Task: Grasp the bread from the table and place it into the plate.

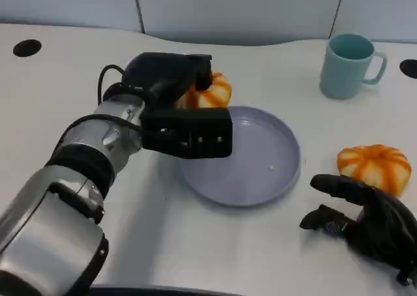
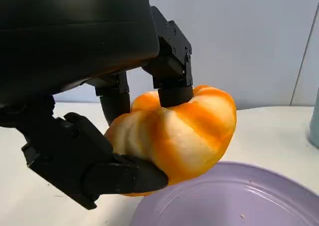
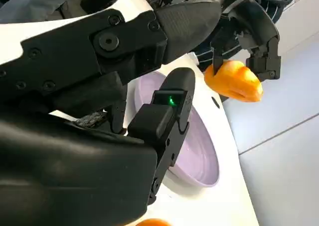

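Left hand (image 1: 186,117) around bread (image 1: 210,92)

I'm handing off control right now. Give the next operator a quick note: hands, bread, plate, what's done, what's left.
Left hand: holds the orange-and-white striped bread roll off the table, at the far-left rim of the round lavender plate.
Right hand: open, low over the table, beside a second striped roll.
Done: bread grasped and lifted.
Left: carry it over the plate and release it.
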You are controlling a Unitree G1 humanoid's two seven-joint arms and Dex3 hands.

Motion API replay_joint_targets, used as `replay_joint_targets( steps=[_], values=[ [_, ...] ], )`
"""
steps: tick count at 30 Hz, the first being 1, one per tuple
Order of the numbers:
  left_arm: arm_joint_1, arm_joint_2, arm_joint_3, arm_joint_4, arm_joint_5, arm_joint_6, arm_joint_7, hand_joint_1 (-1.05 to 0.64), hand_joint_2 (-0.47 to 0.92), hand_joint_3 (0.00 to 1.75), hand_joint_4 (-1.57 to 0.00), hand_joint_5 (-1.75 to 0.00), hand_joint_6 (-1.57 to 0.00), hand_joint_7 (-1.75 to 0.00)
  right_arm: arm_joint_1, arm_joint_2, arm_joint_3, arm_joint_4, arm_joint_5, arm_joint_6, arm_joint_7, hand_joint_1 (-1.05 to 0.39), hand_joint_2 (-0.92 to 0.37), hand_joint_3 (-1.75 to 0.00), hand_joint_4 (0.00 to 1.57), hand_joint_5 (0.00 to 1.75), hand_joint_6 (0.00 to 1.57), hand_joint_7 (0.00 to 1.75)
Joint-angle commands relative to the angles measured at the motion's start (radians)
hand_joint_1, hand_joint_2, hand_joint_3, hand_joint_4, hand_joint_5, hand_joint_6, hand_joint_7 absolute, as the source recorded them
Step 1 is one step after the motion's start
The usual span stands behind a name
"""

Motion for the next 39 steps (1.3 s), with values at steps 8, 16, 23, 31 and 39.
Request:
replay_joint_targets(
  steps=[8, 16, 23, 31, 39],
  values=[
    [-0.021, 0.006, -0.002, -0.007, 0.002, -0.005, 0.015, -0.23, 0.61, 1.01, -0.87, -1.75, -0.67, -1.75, 0.032, -0.008, 0.006, 0.014, -0.017, 0.012, -0.014, -0.4, -0.92, -0.08, 0.73, 1.02, 0.98, 0.23],
    [-0.007, -0.104, -0.053, 0.027, 0.019, 0.017, -0.039, -0.29, 0.55, 1.21, -0.95, -1.75, -0.74, -1.75, 0.052, 0.002, 0.01, -0.033, -0.008, 0.032, -0.016, -0.4, -0.92, -0.07, 0.7, 1.05, 0.97, 0.23],
    [-0.009, -0.107, -0.057, 0.032, 0.019, 0.017, -0.047, -0.3, 0.56, 1.22, -0.91, -1.75, -0.71, -1.75, 0.056, 0.006, 0.01, -0.042, -0.005, 0.039, -0.021, -0.4, -0.92, -0.07, 0.7, 1.06, 0.97, 0.24],
    [-0.006, -0.115, -0.071, 0.042, 0.026, 0.036, -0.061, -0.3, 0.55, 1.19, -0.93, -1.75, -0.72, -1.75, 0.057, 0.006, 0.009, -0.045, -0.005, 0.047, -0.02, -0.39, -0.92, -0.07, 0.71, 1.06, 0.96, 0.24],
    [0.003, -0.117, -0.081, 0.049, 0.025, 0.038, -0.07, -0.29, 0.57, 1.17, -0.93, -1.75, -0.73, -1.75, 0.061, 0.008, 0.009, -0.049, -0.003, 0.043, -0.013, -0.38, -0.92, -0.08, 0.71, 1.05, 0.95, 0.24]
  ],
)
